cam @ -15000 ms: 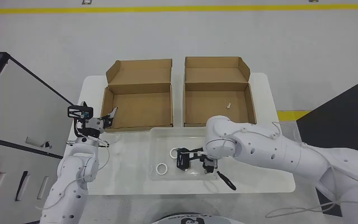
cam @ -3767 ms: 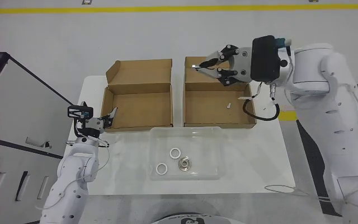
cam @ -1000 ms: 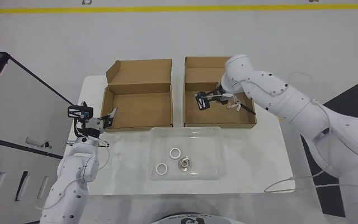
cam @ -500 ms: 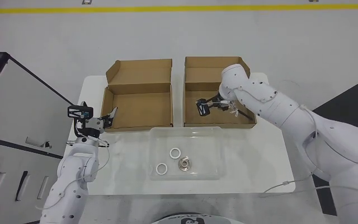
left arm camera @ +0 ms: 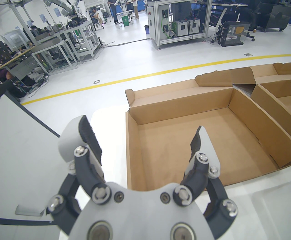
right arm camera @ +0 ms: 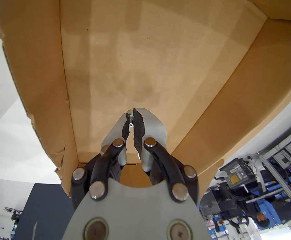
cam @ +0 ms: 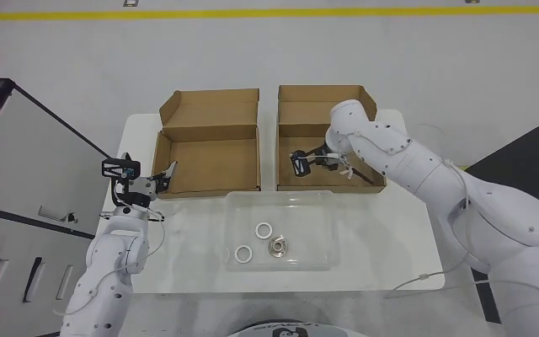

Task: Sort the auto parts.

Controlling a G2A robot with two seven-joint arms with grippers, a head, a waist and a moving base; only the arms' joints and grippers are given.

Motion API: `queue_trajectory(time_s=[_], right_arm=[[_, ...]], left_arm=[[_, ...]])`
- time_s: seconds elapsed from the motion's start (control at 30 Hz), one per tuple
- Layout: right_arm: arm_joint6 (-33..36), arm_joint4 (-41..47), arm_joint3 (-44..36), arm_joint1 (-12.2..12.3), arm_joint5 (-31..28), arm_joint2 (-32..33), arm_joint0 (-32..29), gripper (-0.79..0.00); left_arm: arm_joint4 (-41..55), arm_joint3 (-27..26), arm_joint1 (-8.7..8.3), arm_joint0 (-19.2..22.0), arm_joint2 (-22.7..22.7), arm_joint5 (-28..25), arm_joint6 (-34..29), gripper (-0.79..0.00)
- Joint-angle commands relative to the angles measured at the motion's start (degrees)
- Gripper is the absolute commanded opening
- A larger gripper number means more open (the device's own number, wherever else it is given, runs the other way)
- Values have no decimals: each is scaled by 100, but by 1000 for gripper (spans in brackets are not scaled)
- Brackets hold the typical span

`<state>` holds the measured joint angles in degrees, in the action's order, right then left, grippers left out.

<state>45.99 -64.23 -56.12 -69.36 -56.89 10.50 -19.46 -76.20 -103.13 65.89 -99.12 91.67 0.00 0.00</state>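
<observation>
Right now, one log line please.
right gripper: shut on screw, over right box | left gripper: open, by left box | tray: three parts

This is a robotics lab laid out like an industrial shop floor. The floor (left arm camera: 181, 52) is glossy white and marked with a yellow line (left arm camera: 159, 72) that runs past the table (cam: 194, 253). Beyond the line stands an aluminium-frame cell (left arm camera: 179, 20) with control boxes and wiring inside. A black cable (left arm camera: 127, 42) trails across the floor toward it. To one side are metal workbenches (left arm camera: 56, 47) loaded with monitors and gear, and another robot arm (left arm camera: 61, 5) is mounted above them. A black equipment cart (left arm camera: 232, 34) is parked farther along. On the white table, two open cardboard boxes (cam: 206, 164) and a clear tray (cam: 316, 223) make up a sorting station.
</observation>
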Motion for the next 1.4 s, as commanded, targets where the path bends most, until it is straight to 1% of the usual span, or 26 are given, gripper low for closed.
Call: queue_trajectory(time_s=[0.0, 0.37, 0.4, 0.43, 0.5, 0.53, 0.57, 0.6, 0.63, 0.67, 0.87, 1.1, 1.23, 1.3, 1.37], right_arm=[[-47, -15, 51, -13, 40, 16, -38, -785], [-229, -196, 262, -84, 16, 85, -160, -785], [-223, -207, 267, -88, 25, 96, -163, -588], [-233, -197, 282, -91, 37, 115, -169, -449], [-231, -211, 280, -91, 36, 148, -164, -339], [-254, -192, 292, -88, 51, 176, -170, -246], [-256, -200, 296, -83, 45, 195, -169, -215], [-266, -195, 283, -77, 38, 221, -162, -148], [-282, -183, 274, -68, 43, 249, -165, -62], [-270, -199, 257, -59, 39, 269, -160, -9], [-482, -78, 67, 59, 56, 536, -155, 0], [-632, 2, -350, 355, 243, 1024, -203, 0], [-911, 250, -840, 650, 301, 1571, -309, 0], [-1041, 470, -1173, 828, 322, 1906, -463, 0], [-1360, 883, -1495, 1016, 375, 2339, -703, 0]], left_arm=[[0, 0, 0, 0, 0, 0, 0, 0], [0, 0, 0, 0, 0, 0, 0, 0], [0, 0, 0, 0, 0, 0, 0, 0], [0, 0, 0, 0, 0, 0, 0, 0], [0, 0, 0, 0, 0, 0, 0, 0], [0, 0, 0, 0, 0, 0, 0, 0], [0, 0, 0, 0, 0, 0, 0, 0], [0, 0, 0, 0, 0, 0, 0, 0], [0, 0, 0, 0, 0, 0, 0, 0], [0, 0, 0, 0, 0, 0, 0, 0], [0, 0, 0, 0, 0, 0, 0, 0], [0, 0, 0, 0, 0, 0, 0, 0], [0, 0, 0, 0, 0, 0, 0, 0], [0, 0, 0, 0, 0, 0, 0, 0], [0, 0, 0, 0, 0, 0, 0, 0]])
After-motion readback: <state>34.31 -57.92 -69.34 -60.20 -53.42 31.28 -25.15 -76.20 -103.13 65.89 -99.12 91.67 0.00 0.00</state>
